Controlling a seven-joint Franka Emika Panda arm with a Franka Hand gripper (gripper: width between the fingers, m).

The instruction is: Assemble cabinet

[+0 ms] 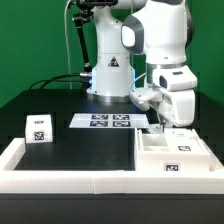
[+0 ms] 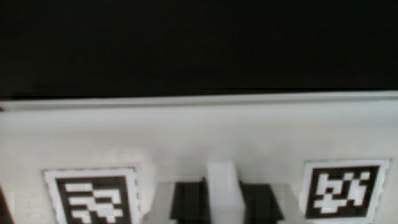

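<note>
The white cabinet body (image 1: 172, 150) lies at the exterior view's right, recessed compartments up, with a tag on its front. My gripper (image 1: 160, 124) is down at its far edge. In the wrist view the gripper (image 2: 217, 192) has its two dark fingers (image 2: 185, 202) pressed against either side of a thin white upright piece, between two tags. A small white insert piece (image 1: 38, 127) with a tag stands apart at the exterior view's left.
The marker board (image 1: 105, 121) lies flat in front of the robot base. A low white border frame (image 1: 60, 172) runs along the near edge and left side of the black table.
</note>
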